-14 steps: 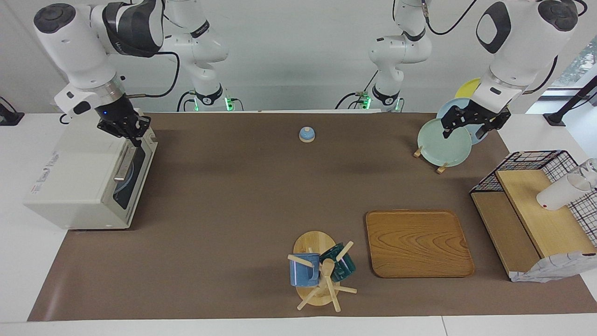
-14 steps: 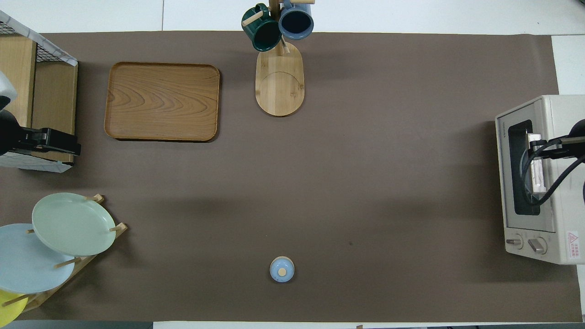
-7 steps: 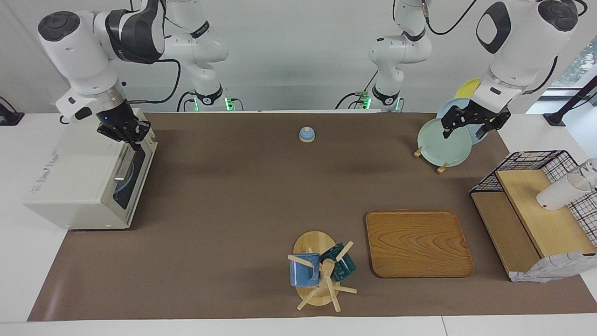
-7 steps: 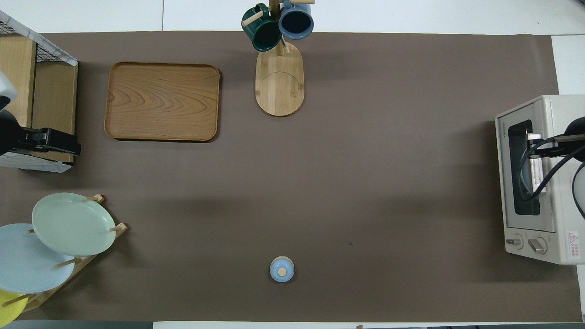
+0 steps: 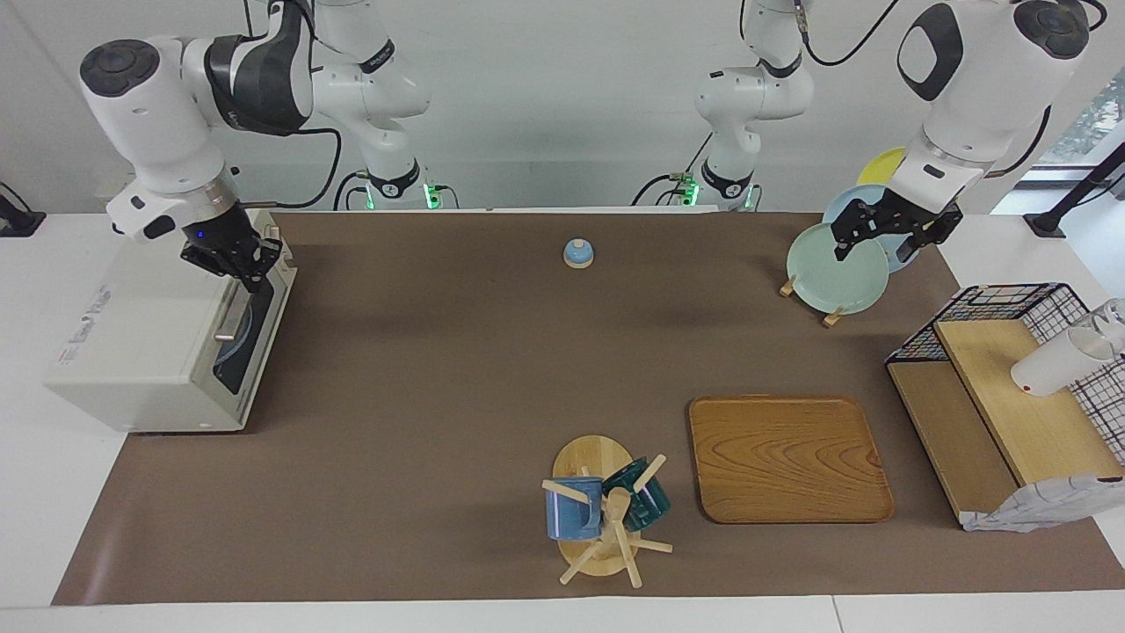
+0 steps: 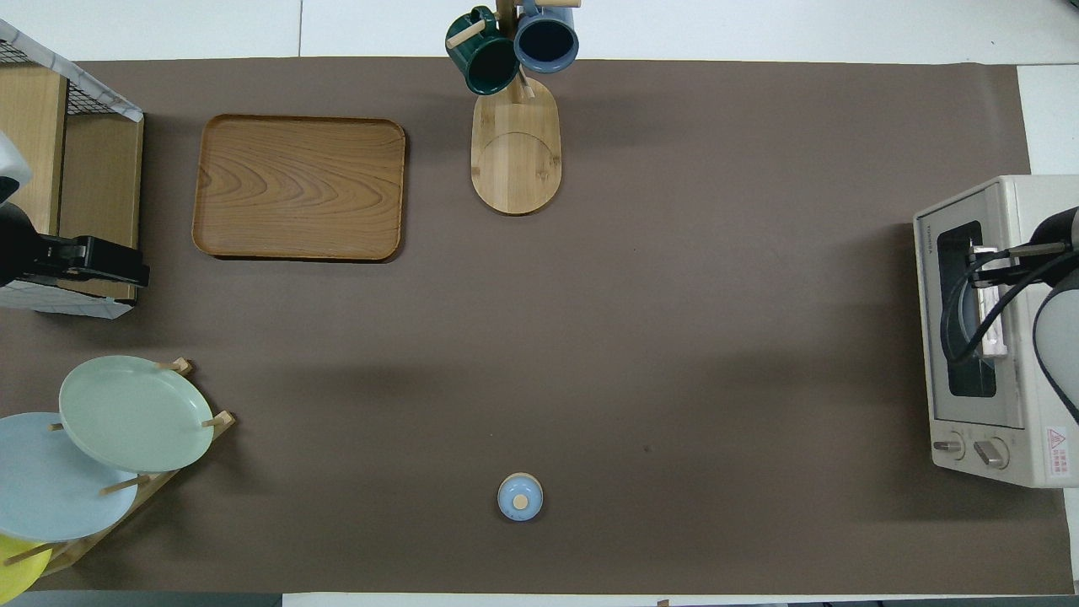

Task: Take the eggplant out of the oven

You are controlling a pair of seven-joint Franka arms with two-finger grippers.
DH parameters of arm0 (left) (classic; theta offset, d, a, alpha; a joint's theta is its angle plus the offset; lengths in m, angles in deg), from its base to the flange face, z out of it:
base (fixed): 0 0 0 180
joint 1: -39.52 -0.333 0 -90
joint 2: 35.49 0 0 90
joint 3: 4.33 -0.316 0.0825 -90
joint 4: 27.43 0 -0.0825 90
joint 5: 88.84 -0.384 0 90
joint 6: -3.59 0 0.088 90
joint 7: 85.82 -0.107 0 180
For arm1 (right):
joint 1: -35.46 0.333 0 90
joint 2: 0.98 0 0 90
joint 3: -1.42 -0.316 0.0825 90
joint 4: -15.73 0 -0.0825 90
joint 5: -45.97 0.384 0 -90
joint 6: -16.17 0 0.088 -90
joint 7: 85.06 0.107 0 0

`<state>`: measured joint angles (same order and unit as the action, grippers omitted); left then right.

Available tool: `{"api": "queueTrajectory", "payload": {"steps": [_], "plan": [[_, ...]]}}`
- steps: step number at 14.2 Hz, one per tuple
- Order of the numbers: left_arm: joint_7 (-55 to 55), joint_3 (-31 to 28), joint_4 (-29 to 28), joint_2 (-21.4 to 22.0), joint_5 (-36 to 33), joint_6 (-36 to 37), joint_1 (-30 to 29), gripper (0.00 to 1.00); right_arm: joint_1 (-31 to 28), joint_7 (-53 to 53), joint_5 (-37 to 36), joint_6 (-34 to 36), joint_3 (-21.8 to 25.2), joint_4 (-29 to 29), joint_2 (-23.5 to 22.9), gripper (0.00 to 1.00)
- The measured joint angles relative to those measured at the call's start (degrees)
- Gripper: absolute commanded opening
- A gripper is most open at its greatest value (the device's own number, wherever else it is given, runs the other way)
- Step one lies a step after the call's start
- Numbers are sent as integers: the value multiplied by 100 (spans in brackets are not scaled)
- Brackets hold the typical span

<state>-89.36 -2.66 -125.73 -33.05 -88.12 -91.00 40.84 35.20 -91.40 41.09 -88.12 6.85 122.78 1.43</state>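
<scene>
White wall (image 5: pixel 562 105) — brown-covered table (image 5: pixel 457 369) — side window (image 5: pixel 1090 114).

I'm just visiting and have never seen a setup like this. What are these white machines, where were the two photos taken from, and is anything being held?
Two robot arms work at one table. One photo looks across at them, the other looks down from above their end. The right gripper is at the top front edge of the closed oven, by its handle; it holds nothing. No eggplant shows. The left gripper waits by the wire shelf's edge, also empty. Also on the table: a wooden tray, a mug tree and a plate rack.
</scene>
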Motion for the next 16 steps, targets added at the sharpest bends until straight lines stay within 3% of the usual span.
{"api": "queueTrajectory", "payload": {"steps": [16], "plan": [[0, 0, 0, 0, 0, 0, 0, 100, -403, 15, -439, -247, 11, 569, -132, 0]]}}
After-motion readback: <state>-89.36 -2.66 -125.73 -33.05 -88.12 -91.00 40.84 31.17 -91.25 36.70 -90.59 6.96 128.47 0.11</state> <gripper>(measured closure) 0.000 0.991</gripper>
